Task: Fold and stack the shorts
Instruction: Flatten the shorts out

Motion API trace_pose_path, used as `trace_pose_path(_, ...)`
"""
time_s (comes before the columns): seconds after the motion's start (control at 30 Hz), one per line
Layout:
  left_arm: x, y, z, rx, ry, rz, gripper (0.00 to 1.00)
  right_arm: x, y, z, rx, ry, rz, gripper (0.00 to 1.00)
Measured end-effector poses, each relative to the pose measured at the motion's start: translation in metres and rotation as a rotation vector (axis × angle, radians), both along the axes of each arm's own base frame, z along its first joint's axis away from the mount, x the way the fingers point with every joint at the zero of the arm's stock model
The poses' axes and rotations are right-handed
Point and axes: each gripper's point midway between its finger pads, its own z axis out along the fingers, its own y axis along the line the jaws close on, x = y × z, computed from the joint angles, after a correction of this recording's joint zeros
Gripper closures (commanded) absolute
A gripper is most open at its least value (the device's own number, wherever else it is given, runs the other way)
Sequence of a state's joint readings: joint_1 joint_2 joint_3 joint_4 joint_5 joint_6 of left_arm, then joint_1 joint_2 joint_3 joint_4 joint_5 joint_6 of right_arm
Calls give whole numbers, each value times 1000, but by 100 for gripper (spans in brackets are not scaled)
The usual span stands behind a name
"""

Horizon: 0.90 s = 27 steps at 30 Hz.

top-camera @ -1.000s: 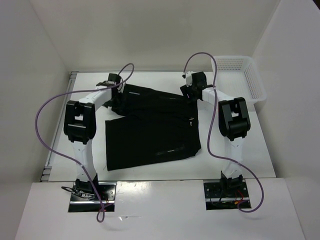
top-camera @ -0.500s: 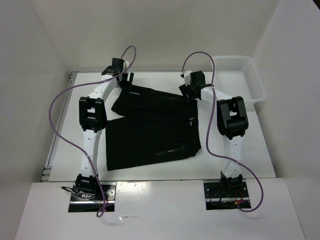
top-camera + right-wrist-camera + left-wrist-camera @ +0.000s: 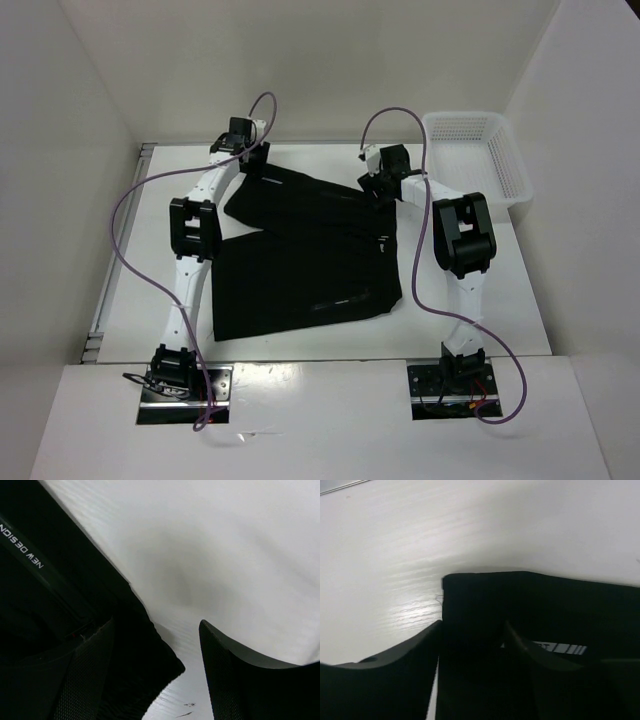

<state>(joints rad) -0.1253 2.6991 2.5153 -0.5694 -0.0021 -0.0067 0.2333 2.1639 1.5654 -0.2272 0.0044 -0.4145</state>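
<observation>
Lettering point(image 3: 22, 546) on shorts point(image 3: 100, 600) reads only at right wrist.

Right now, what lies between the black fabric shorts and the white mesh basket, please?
In the top view, the right arm crosses bare white table between the black fabric shorts and white mesh basket.
</observation>
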Motion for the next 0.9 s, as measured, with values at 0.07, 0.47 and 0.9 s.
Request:
trace_pose_path(0.07, -2, -9, 0, -24, 6, -23, 65, -3, 3, -3, 2, 16, 28, 28)
trace_pose_path(0.47, -10, -35, -1, -58, 28, -94, 100, -30, 27, -9, 88, 131, 220, 31)
trace_pose_path(0.9, -22, -35, 8, -47, 63, -92, 100, -58, 34, 7, 279, 255, 310, 30)
